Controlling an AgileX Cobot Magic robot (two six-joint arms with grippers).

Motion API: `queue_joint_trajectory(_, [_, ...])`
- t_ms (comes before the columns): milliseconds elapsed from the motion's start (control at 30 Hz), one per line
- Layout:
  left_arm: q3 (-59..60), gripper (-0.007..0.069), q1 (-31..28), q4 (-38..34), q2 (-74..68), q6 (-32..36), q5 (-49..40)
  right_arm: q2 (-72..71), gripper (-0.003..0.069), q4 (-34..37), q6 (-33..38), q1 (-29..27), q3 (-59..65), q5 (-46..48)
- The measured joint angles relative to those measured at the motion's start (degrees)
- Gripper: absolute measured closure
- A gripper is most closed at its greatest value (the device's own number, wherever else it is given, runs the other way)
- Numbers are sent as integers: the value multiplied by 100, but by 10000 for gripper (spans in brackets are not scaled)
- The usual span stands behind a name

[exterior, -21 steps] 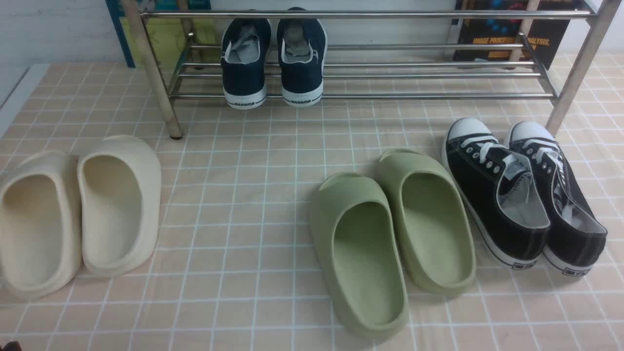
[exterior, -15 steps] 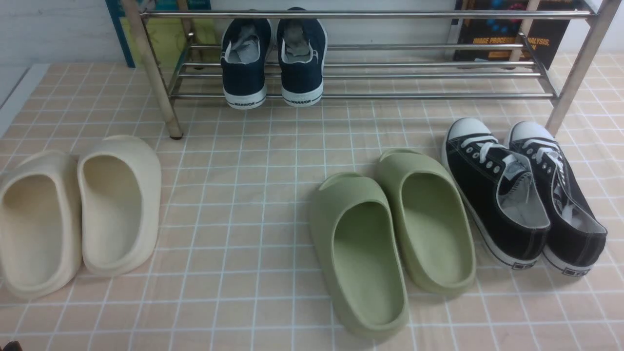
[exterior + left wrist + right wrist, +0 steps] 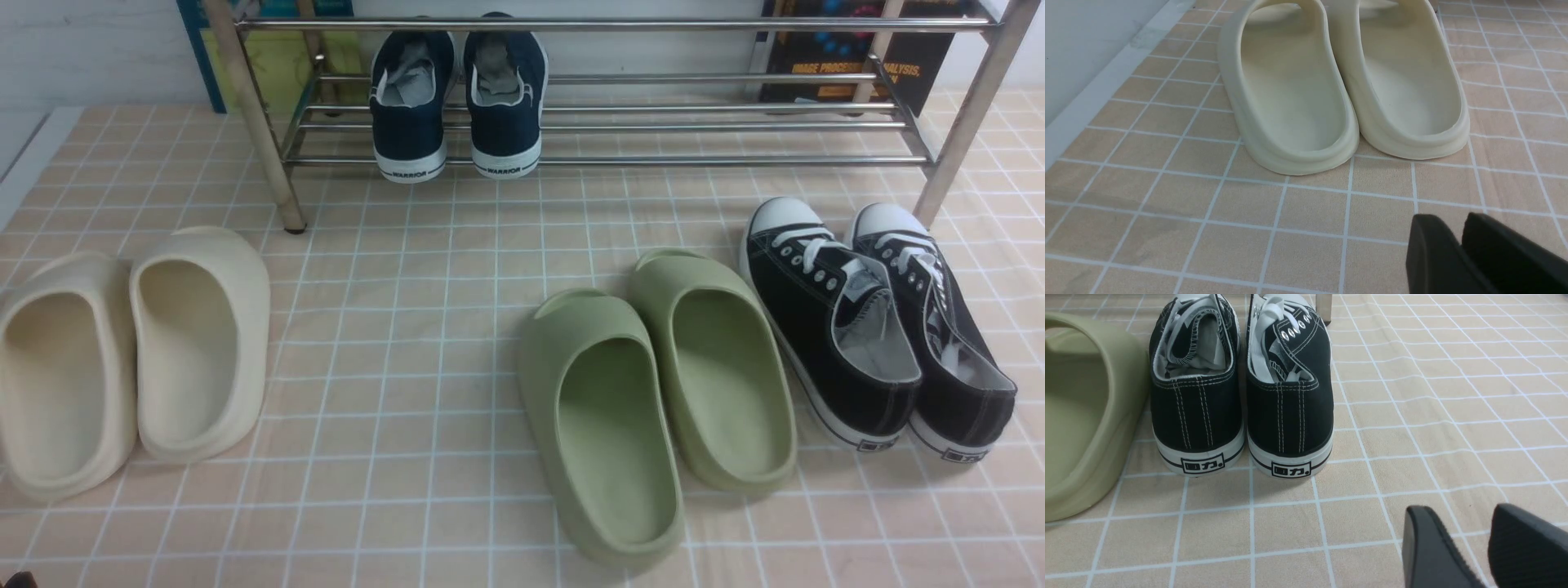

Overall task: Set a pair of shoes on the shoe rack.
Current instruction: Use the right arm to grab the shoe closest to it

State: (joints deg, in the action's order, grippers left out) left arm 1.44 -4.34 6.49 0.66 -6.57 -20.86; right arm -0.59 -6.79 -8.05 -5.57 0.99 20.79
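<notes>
peach tiled floor [image 3: 408, 327], white wall [image 3: 82, 49], shoe rack [image 3: 612, 24]

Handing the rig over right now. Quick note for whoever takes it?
Left gripper: part open, empty, near the cream slippers.
Right gripper: open, empty, behind the black canvas sneakers' heels.
Sneakers: side by side on the tiled surface, by the shoe rack's right front post, beside the olive slippers.
Rack: navy WARRIOR sneakers on its lower shelf.
Done: nothing. Left: grasp both black sneakers, set them on the rack.
</notes>
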Motion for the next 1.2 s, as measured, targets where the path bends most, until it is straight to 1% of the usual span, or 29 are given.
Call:
queue_joint_trajectory(267, [0, 463, 0, 390, 0, 0, -10, 0, 419, 0, 0, 0, 0, 0])
queue_joint_trajectory(500, [0, 458, 0, 586, 0, 0, -16, 0, 419, 0, 0, 0, 0, 0])
queue_joint_trajectory(833, [0, 457, 0, 623, 0, 0, -22, 0, 419, 5, 0, 0, 0, 0])
queue_joint_trajectory(1000, [0, 457, 0, 630, 0, 0, -22, 0, 419, -227, 0, 0, 0, 10])
queue_joint_trajectory(1200, [0, 456, 0, 647, 0, 0, -22, 0, 419, -247, 0, 0, 0, 15])
